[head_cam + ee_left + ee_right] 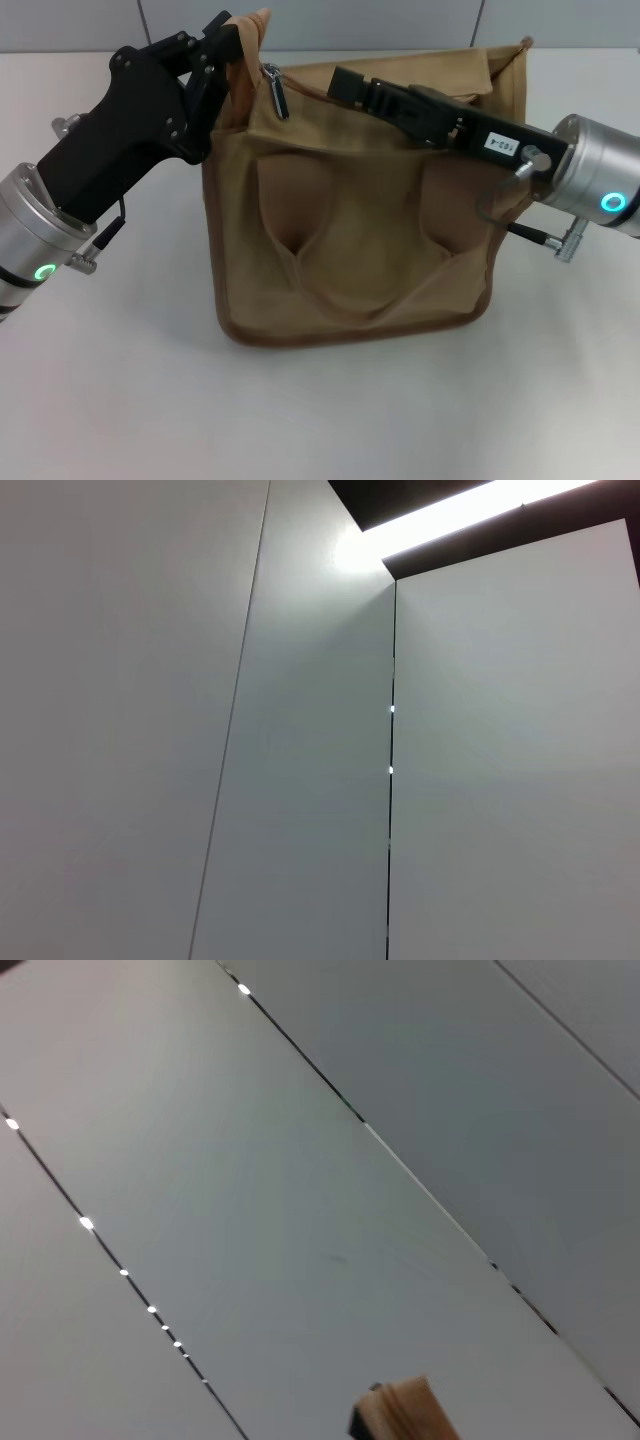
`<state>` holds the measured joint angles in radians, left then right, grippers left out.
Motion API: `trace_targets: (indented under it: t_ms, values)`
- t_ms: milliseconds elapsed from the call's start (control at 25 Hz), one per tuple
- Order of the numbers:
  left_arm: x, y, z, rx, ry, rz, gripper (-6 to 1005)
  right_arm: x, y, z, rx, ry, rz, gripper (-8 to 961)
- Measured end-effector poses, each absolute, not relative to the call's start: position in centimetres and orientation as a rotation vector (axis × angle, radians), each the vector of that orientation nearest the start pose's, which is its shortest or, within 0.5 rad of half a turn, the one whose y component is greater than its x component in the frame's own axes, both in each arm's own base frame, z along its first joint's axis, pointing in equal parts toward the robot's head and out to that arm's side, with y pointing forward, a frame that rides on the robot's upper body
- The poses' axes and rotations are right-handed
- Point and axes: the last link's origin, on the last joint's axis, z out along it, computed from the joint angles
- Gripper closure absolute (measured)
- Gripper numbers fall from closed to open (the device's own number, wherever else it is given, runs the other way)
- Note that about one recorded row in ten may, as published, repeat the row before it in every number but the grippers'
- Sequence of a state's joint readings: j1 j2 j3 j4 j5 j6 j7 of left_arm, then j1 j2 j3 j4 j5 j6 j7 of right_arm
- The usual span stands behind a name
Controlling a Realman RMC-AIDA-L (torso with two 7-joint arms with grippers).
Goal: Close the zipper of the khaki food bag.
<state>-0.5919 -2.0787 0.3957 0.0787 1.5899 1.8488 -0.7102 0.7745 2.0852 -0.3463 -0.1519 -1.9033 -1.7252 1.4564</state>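
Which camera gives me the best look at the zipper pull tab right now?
Head view: the silver zipper pull tab hangs at the khaki food bag's top left corner. Both wrist views show mostly wall panels, no tab.

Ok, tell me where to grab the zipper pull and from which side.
Take the silver pull tab, not the tape. It hangs free near the left end of the khaki food bag, beside the left gripper at that corner. The right gripper could probably come from the right along the top and pinch its flat faces.
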Motion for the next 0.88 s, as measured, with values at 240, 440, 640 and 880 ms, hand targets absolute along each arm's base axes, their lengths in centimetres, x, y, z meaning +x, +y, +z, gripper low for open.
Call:
trace_targets:
  t_ms: [240,440,640,880]
  values:
    - [-21.6,30.5,-0.6,-2.116,-0.213,-1.566,950,17.0,32.3,-2.8,-2.625,0.775,1.677,884]
    - [-21.2,30.4,-0.7,-2.116,-0.210,-1.594,949,17.2,32.3,-3.3,-2.609,0.780,1.662,733]
    - [-20.6,30.6,-1.0,-2.119,-0.211,-1.621,948,16.7,32.6,-3.9,-2.614,0.806,1.650,529]
    - [-20.2,30.8,-1.1,-2.124,-0.213,-1.631,947,16.3,32.8,-4.5,-2.620,0.828,1.633,410]
